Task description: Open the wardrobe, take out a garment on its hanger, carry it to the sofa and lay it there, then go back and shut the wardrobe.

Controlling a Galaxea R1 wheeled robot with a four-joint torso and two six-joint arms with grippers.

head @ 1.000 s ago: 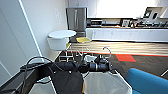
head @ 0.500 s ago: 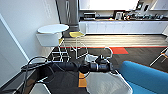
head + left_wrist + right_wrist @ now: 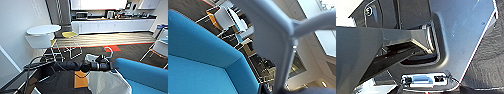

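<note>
One left end effector (image 3: 106, 64) carries the hanger (image 3: 108, 51) with the garment (image 3: 107, 82) draped just beside the sofa (image 3: 142, 72); whether it is clamped cannot be told. Loose fabric might catch the sofa's backrest edge and slide off.

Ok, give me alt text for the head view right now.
The left arm reaches across toward the blue sofa, with the white garment hanging below its end. Behind stand a round white table, chairs and a kitchen counter.
</note>
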